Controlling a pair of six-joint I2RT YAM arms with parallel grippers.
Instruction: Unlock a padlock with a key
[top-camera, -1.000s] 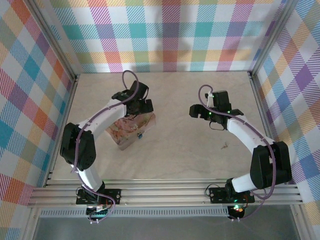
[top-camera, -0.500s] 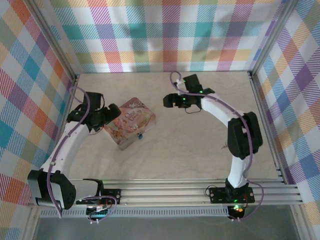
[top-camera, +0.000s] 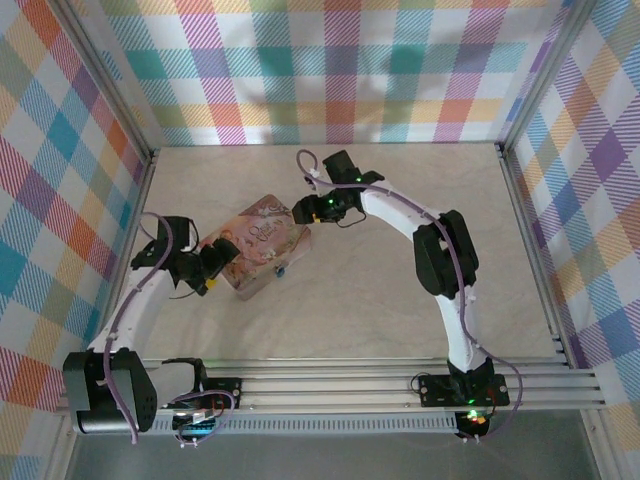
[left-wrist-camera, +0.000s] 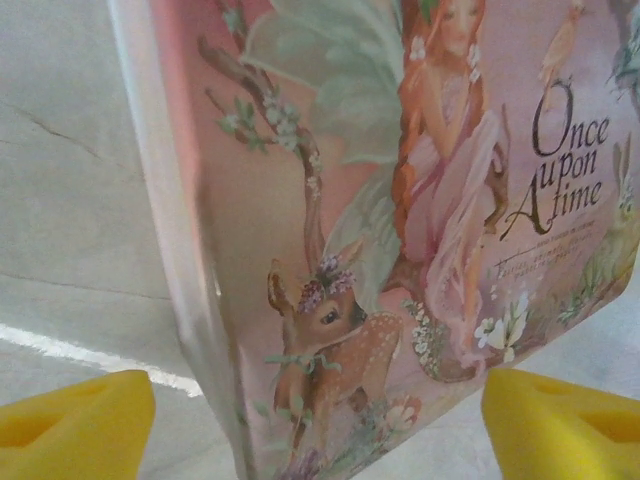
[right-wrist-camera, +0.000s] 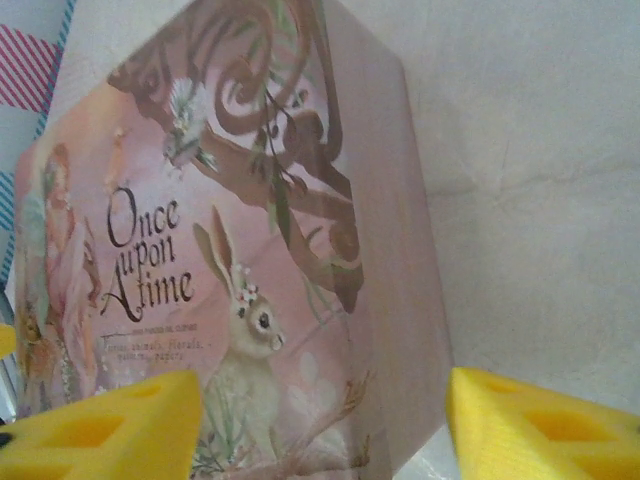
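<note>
The padlock (top-camera: 280, 269), a tiny blue speck in the top view, hangs at the middle of the pink box's near-right side. It sits off to the right of the left gripper (top-camera: 214, 264), with the box's near corner between them. It is on the base side of the right gripper (top-camera: 304, 211), with the box's right end between them. Neither gripper touches it. The left gripper is at the box's left corner, its jaws spread wide and holding nothing. Its wrist camera shows the yellow fingertips (left-wrist-camera: 70, 425) far apart at the lower corners, with the box's printed lid and one long edge ahead of them. The right gripper is at the box's far-right corner, likewise spread wide and empty. Its yellow pads (right-wrist-camera: 545, 425) flank the lid's rabbit picture and the words "Once upon A time".
</note>
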